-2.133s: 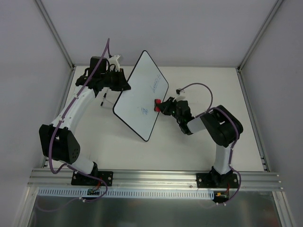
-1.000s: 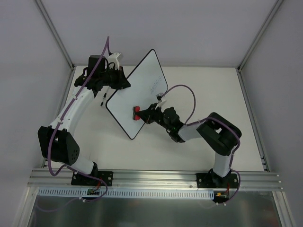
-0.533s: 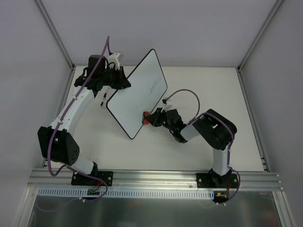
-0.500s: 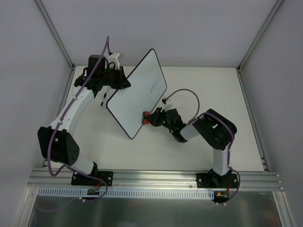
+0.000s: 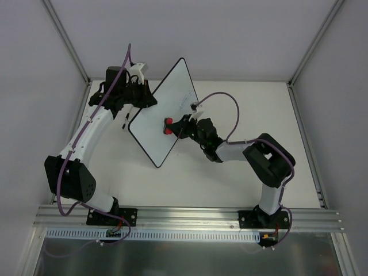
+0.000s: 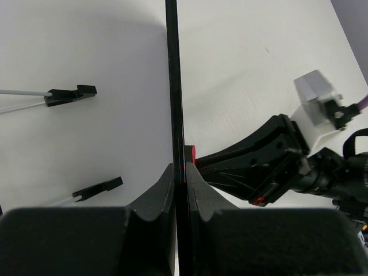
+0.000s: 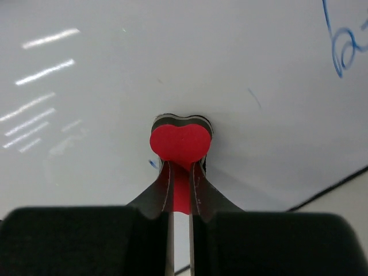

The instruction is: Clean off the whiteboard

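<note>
Two-handed job. Pinches the whiteboard (image 5: 150, 137) by its edge in the left tool (image 6: 179, 190), holding it up tilted over the worktop (image 5: 259, 109). Squeezes a red eraser (image 7: 179, 142) tight in the right tool (image 7: 180, 173), pushed against the board's white face, near some blue writing (image 7: 344, 49).

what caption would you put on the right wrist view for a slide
Right gripper holding the red eraser against the whiteboard, with blue writing at the upper right.

White tabletop (image 5: 230, 178), matte; thin black-and-white object (image 5: 124, 119) lying near its left side
</note>
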Motion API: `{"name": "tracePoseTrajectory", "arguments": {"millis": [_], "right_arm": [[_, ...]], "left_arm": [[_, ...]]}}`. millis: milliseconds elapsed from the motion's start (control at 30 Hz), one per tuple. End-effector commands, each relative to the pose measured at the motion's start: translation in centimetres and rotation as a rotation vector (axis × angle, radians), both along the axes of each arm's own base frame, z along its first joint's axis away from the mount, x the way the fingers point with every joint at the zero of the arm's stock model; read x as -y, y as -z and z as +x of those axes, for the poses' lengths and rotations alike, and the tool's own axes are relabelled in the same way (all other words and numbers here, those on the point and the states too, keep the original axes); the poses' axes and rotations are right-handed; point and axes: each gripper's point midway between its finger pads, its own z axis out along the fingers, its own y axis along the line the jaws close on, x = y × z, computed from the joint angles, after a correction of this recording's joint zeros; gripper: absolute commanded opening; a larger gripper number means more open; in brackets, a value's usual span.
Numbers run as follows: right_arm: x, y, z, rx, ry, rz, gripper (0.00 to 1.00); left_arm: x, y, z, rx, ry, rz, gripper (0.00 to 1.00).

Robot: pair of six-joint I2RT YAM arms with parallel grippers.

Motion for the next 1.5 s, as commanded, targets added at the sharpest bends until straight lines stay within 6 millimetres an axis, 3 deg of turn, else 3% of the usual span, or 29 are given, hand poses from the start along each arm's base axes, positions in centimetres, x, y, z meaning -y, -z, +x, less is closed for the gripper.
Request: {"name": "tracePoseTrajectory", "arguments": {"millis": [0,133,300,467,633,900,1033,1167,1300,1467], "right_arm": [[-3.1,-10.9,-0.6,0.202,-0.073,0.193,0.00],[-3.9,-12.1,-1.3,0.202,-0.088,0.223,0.00],[-4.1,-10.8,-1.8,0.170,-0.107,0.215,0.00],[-2.8,-6.1,-1.5,0.090,-0.062,0.168,0.00],[-0.5,0.2,-1.5,-0.007,-0.011,0.092,0.00],[1.6,5.4,-3.1,-0.078,-0.001,0.001,0.00],[3.3,7.7,-2.8,-0.118,0.037,-0.030,0.00],[4.8,6.9,-1.3,-0.095,0.072,-0.024,0.00],[5.1,3.3,0.4,-0.023,0.081,0.012,0.00],[3.5,-2.6,2.1,0.083,0.056,0.061,0.00]], "left_arm": [[3.8,2.7,-5.1,-0.174,0.215,-0.070,0.00],[3.7,2.6,-5.2,-0.169,0.216,-0.067,0.00],[3.6,2.7,-5.5,-0.167,0.217,-0.063,0.00],[3.6,2.7,-5.6,-0.171,0.219,-0.066,0.00],[3.7,2.3,-5.7,-0.165,0.224,-0.070,0.00],[3.8,2.3,-5.5,-0.175,0.223,-0.074,0.00],[3.8,2.3,-5.5,-0.173,0.225,-0.075,0.00],[3.8,2.3,-5.9,-0.175,0.234,-0.077,0.00],[3.9,2.5,-6.3,-0.185,0.244,-0.083,0.00],[3.8,2.9,-6.7,-0.195,0.248,-0.082,0.00]]}}
